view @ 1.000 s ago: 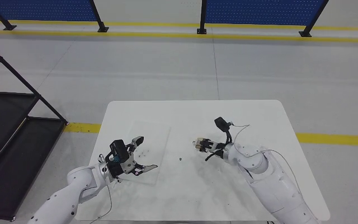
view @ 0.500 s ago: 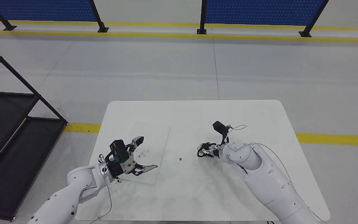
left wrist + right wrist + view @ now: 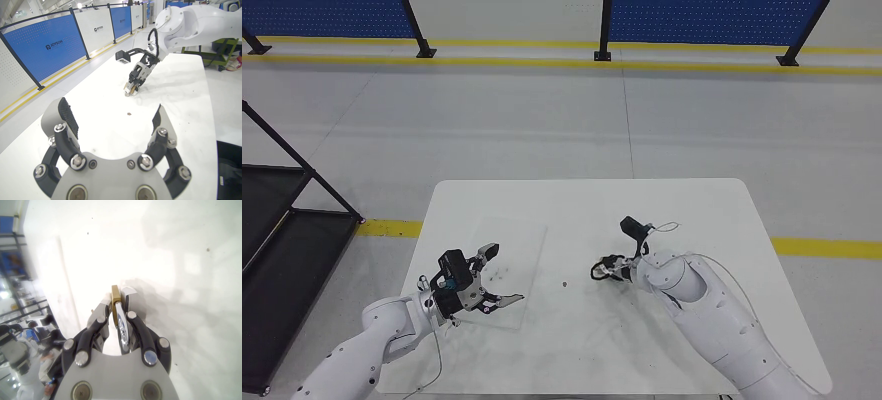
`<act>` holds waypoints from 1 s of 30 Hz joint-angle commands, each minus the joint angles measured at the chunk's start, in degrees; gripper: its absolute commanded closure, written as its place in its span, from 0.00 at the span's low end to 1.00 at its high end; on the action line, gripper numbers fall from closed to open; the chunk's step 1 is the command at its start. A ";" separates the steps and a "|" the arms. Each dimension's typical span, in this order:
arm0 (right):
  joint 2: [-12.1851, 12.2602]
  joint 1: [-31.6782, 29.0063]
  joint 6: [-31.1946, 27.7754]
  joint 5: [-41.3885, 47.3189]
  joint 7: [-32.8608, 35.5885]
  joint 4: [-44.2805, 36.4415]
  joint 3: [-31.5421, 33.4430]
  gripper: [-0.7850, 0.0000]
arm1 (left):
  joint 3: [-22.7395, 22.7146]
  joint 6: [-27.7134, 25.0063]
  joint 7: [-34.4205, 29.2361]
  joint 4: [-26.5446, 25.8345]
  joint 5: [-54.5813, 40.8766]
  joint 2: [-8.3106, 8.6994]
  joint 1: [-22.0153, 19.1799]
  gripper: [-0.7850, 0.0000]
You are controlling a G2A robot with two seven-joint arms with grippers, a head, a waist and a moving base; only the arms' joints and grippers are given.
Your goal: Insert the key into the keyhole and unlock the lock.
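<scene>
Right gripper [image 3: 116, 298] is clamped on the lock [image 3: 118, 315] — brass body sticking out past its fingertips, toward the left gripper [image 3: 111, 109], which is wide open and empty.

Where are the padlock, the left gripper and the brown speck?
padlock [image 3: 115, 294], right wrist view, brass body.
left gripper [image 3: 111, 107], left wrist view, midway between fingertips.
brown speck [image 3: 129, 114], left wrist view, its centre.

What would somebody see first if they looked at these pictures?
The right end effector is pinching a little brass lock with a shiny loop, and it is tipped down at the white table. Next comes the left end effector, wide open and holding nothing, over the table's other side. A tiny brown bit lies between the two arms.
</scene>
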 commanded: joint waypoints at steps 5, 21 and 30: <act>-0.42 0.80 0.99 -0.30 -0.77 0.10 -0.57 0.00 | 0.00 0.00 0.00 0.00 0.00 0.00 0.00 0.00; 0.53 -5.38 1.75 -11.88 -13.37 -12.30 0.91 0.00 | 0.00 0.00 0.00 0.00 0.00 0.00 0.00 0.00; 2.16 -13.46 0.57 -19.50 -19.02 -26.18 4.56 0.00 | 0.00 0.00 0.00 0.00 0.00 0.00 0.00 0.00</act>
